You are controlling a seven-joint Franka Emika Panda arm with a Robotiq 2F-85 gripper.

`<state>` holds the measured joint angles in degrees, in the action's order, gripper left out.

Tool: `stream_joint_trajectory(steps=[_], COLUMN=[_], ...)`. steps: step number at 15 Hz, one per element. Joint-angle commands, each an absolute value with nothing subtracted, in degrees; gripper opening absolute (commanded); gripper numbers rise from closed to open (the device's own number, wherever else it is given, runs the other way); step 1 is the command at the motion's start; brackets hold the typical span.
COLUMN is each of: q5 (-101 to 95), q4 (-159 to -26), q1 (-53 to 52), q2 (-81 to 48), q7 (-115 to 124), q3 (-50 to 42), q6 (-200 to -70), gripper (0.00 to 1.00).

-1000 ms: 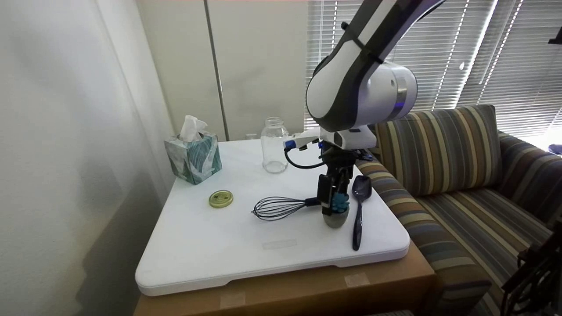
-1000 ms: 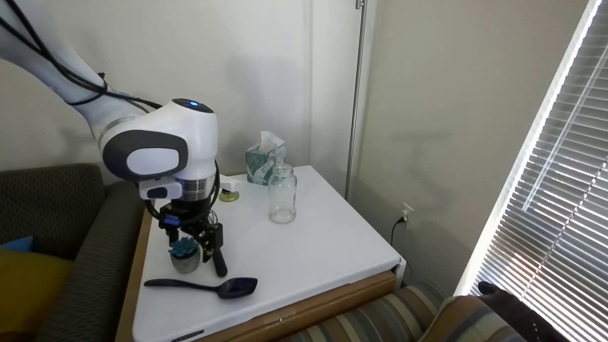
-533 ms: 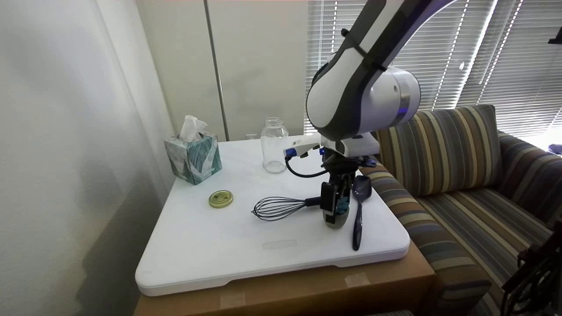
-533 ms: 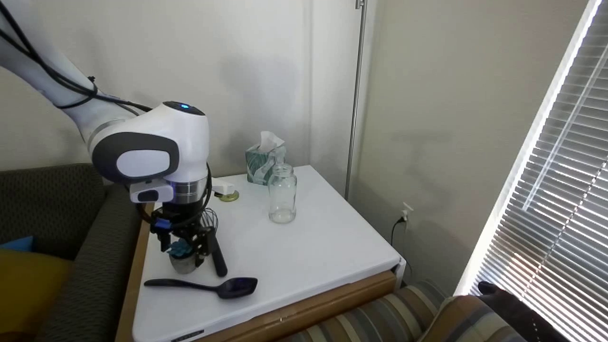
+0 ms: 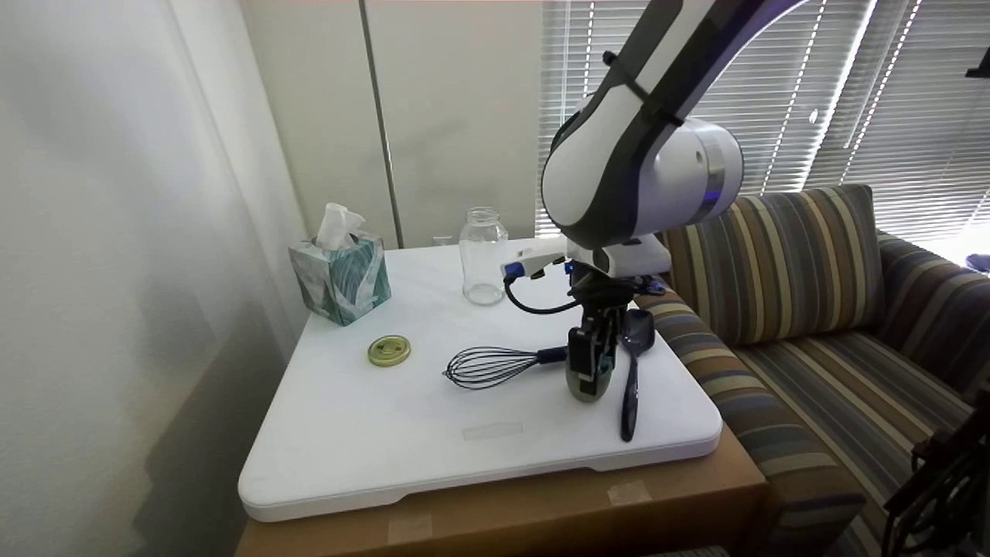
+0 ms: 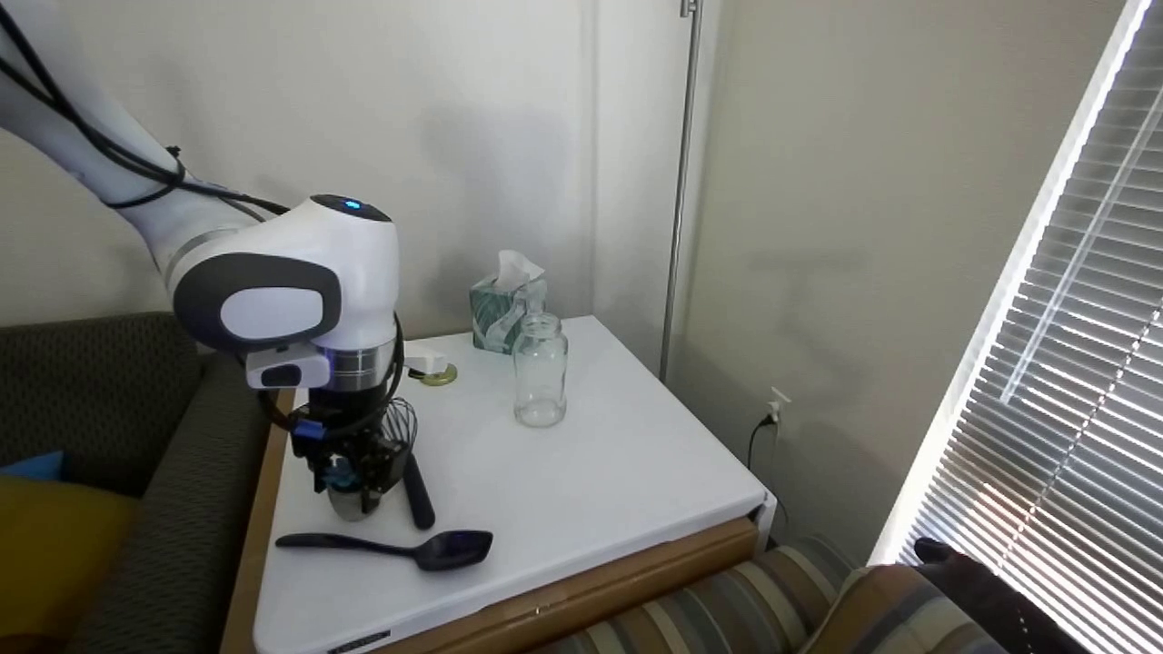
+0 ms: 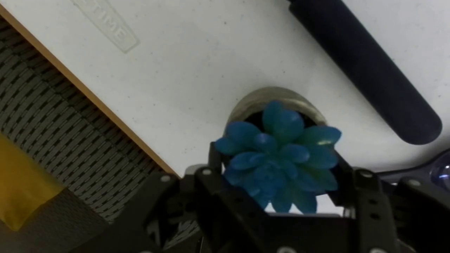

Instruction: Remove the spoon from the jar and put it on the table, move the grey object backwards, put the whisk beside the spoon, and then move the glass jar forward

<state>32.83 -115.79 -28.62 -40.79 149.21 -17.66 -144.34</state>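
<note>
The grey object is a small round grey pot [image 6: 346,509] with a blue succulent [image 7: 274,158] in it. It stands on the white table [image 5: 418,441]. My gripper [image 6: 344,495] points down around it, shut on the pot's sides; leaves hide the fingertips in the wrist view. The whisk [image 5: 489,367] lies with its dark handle [image 7: 365,70] end close beside the pot. The black spoon [image 6: 454,549] lies flat on the table on the pot's other side, its head partly showing in the wrist view [image 7: 441,172]. The clear glass jar [image 5: 483,263] stands upright and empty farther back.
A teal tissue box [image 5: 340,278] stands at the table's far corner. A flat gold lid [image 5: 389,350] lies near the whisk's wire end. A striped sofa [image 5: 773,371] borders the table by the spoon; a dark sofa [image 6: 182,472] lies along another edge.
My gripper has lowered over the pot, and its fingers have closed in on it. The pot has shifted very slightly. Spoon, whisk and jar have not moved.
</note>
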Motion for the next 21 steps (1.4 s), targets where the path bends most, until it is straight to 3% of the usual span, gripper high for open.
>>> stream_joint_trajectory(steps=[1,21], q5=[33.34,44.36], q4=[-116.72,-109.61], q1=[-28.43,-33.86], q2=[-40.07,-42.64], q7=[149.20,149.21], q3=[-17.56,-32.03], q6=[-144.33,-139.37], gripper=[0.42,0.42])
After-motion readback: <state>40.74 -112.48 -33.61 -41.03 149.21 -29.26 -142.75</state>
